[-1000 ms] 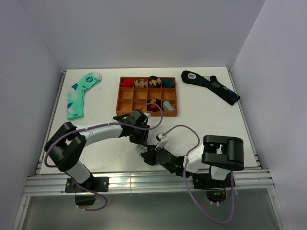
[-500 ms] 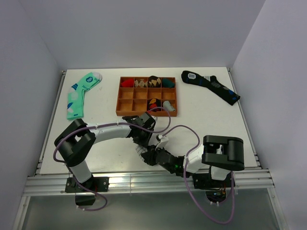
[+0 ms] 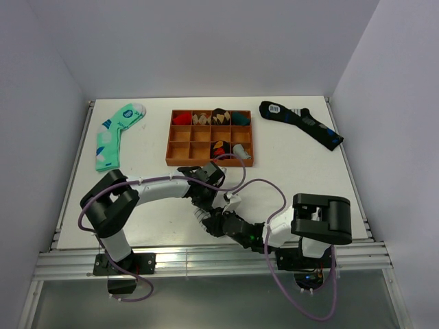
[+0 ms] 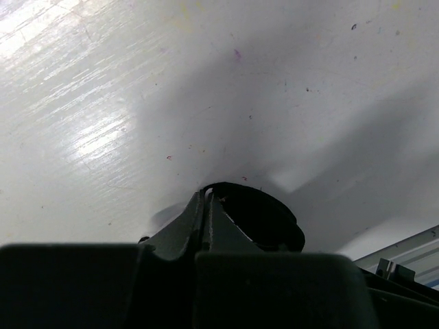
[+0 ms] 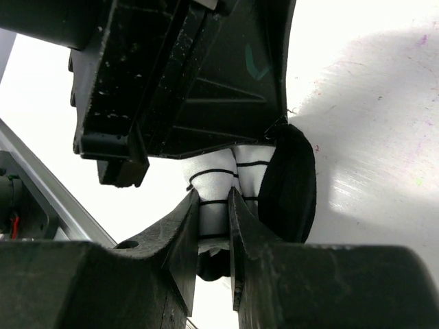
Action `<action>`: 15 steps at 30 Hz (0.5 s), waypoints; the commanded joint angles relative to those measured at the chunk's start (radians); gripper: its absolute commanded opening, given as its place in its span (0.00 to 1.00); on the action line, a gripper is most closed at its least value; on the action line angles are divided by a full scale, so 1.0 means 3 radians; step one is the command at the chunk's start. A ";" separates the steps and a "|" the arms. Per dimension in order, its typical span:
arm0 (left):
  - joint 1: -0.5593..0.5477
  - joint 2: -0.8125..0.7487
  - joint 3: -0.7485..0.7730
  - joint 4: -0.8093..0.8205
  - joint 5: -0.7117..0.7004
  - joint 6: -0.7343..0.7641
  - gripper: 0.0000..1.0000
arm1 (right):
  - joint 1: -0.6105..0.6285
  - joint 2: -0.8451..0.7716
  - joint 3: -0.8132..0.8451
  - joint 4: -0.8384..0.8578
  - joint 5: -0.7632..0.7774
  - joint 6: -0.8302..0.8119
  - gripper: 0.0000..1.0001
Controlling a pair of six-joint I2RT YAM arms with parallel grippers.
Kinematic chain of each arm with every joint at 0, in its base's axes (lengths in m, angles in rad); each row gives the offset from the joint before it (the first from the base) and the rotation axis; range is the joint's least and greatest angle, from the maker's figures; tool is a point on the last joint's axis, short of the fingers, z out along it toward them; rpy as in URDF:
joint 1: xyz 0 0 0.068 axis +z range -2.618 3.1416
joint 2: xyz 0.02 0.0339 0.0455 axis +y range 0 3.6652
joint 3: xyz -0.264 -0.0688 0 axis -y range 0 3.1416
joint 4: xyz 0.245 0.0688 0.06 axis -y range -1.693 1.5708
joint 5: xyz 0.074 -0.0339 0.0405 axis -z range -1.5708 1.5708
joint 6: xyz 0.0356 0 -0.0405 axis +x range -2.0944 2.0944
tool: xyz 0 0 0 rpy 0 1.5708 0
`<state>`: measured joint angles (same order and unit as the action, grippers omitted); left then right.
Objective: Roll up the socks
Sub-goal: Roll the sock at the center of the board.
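The sock (image 3: 199,215), white with thin black stripes and black ends, lies bunched near the table's front edge between my two grippers. My right gripper (image 3: 208,223) is shut on it. In the right wrist view the striped white part (image 5: 214,179) sits pinched between the fingers (image 5: 214,200), with a black end (image 5: 289,184) bulging to the right. My left gripper (image 3: 206,199) comes down from above, shut, its tips (image 4: 208,195) pinching the edge of the sock's black fabric (image 4: 264,216). The left gripper's body (image 5: 192,68) fills the top of the right wrist view.
A brown compartment tray (image 3: 177,142) holding rolled socks stands just behind the grippers. A mint green sock (image 3: 113,133) lies at the back left, a black and blue sock (image 3: 302,122) at the back right. The table's metal front rail (image 3: 206,257) is close below.
My left gripper came down a little, then closed from partly open to shut at the sock's black edge. The right gripper kept its grip and place.
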<state>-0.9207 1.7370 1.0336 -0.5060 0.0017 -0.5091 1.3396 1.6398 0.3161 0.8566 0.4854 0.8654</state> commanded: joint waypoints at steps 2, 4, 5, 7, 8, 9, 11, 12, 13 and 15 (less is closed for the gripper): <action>0.0021 0.0177 -0.0045 -0.0190 -0.0327 -0.0103 0.00 | 0.0070 -0.0070 -0.0123 -0.1305 -0.0008 -0.0220 0.00; 0.0072 0.0146 -0.0055 -0.0195 -0.0353 -0.0128 0.00 | 0.0096 -0.0183 -0.0046 -0.1489 0.0033 -0.0251 0.00; 0.0083 0.0116 -0.0055 -0.0220 -0.0379 -0.0139 0.00 | 0.0111 -0.0285 -0.0016 -0.1566 0.0054 -0.0261 0.00; 0.0119 0.0095 -0.0060 -0.0236 -0.0425 -0.0154 0.00 | 0.0167 -0.0357 0.0097 -0.1714 0.0125 -0.0297 0.00; 0.0129 0.0090 -0.0055 -0.0271 -0.0450 -0.0159 0.00 | 0.0183 -0.0393 0.0132 -0.1842 0.0151 -0.0302 0.00; 0.0144 0.0085 -0.0045 -0.0282 -0.0476 -0.0164 0.00 | 0.0208 -0.0439 0.0188 -0.1894 0.0156 -0.0328 0.00; 0.0154 0.0075 -0.0045 -0.0312 -0.0527 -0.0180 0.00 | 0.0229 -0.0475 0.0240 -0.2036 0.0217 -0.0338 0.00; 0.0165 0.0080 -0.0040 -0.0328 -0.0542 -0.0175 0.00 | 0.0254 -0.0501 0.0281 -0.2073 0.0233 -0.0353 0.00; 0.0170 0.0075 -0.0035 -0.0338 -0.0588 -0.0190 0.00 | 0.0264 -0.0516 0.0296 -0.2103 0.0263 -0.0354 0.00; 0.0175 0.0085 -0.0020 -0.0374 -0.0629 -0.0195 0.00 | 0.0280 -0.0526 0.0342 -0.2201 0.0284 -0.0359 0.00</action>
<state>-0.8997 1.7386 1.0405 -0.5350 -0.0216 -0.5816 1.4014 1.4853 0.4152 0.4267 0.5568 0.7937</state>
